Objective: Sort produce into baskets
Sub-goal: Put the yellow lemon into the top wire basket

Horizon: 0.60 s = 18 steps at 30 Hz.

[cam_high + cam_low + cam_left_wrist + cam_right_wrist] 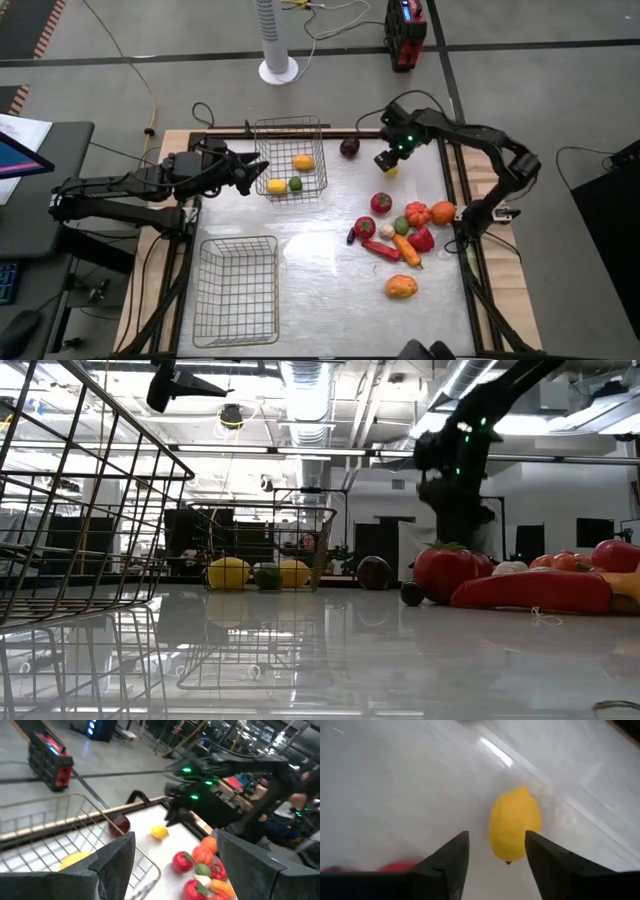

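A yellow lemon (pixel 515 825) lies on the table near the far right (pixel 390 172). My right gripper (pixel 497 857) is open and hovers just above it, fingers pointing down on either side of its near end; it also shows in the high view (pixel 388 160). My left gripper (pixel 252 176) is open and empty beside the left wall of the far wire basket (pixel 290 128), which holds a yellow fruit (pixel 277 186), a green one (pixel 295 184) and an orange-yellow one (pixel 303 162). The near wire basket (pixel 205 290) lies at the front left.
A dark maroon round piece (pixel 349 148) lies by the far edge. A pile of red, orange and green produce (pixel 400 228) sits at the right, with a carrot (pixel 407 250) and an orange-yellow piece (pixel 401 287) nearer the front. The table's middle is bare.
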Available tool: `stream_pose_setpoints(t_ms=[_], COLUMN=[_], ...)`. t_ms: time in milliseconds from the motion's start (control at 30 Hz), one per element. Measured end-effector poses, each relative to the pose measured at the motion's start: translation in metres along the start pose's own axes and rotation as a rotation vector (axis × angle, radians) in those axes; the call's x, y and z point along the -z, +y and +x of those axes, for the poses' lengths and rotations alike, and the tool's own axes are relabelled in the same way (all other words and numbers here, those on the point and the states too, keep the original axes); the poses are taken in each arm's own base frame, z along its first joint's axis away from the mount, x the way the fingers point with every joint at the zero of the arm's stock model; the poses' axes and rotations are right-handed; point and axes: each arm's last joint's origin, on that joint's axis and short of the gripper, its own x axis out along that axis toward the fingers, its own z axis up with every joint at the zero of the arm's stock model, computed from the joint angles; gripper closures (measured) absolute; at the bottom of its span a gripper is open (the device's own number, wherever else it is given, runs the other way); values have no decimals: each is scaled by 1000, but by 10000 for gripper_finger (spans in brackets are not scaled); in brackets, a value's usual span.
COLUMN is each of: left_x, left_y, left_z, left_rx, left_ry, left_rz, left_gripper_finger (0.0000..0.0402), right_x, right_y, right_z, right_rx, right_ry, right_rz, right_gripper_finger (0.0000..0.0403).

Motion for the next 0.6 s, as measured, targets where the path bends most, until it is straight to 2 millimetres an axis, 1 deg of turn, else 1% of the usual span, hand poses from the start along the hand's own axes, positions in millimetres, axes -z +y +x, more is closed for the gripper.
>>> stream_pose_setpoints(t_ms=[133, 233, 333, 433, 600], left_x=[-2, -3, -4, -4, -4], left_y=[0, 1, 2, 2, 1], left_z=[0, 1, 1, 2, 2], left_rx=[-23, -32, -17, 3, 17], left_ry=[-36, -42, -39, -23, -13], left_rz=[43, 59, 43, 40, 36], left_gripper_finger=[133, 133, 133, 133, 133], right_x=[2, 6, 9, 12, 6], right_y=[15, 24, 31, 32, 30], right_z=[-23, -35, -38, -24, 9], right_rx=[-47, -80, -88, -81, -67], right_ry=[-112, -159, -167, -114, -45], right_rz=[-21, -35, -81, -96, -102], right_gripper_finger=[239, 267, 270, 239, 145])
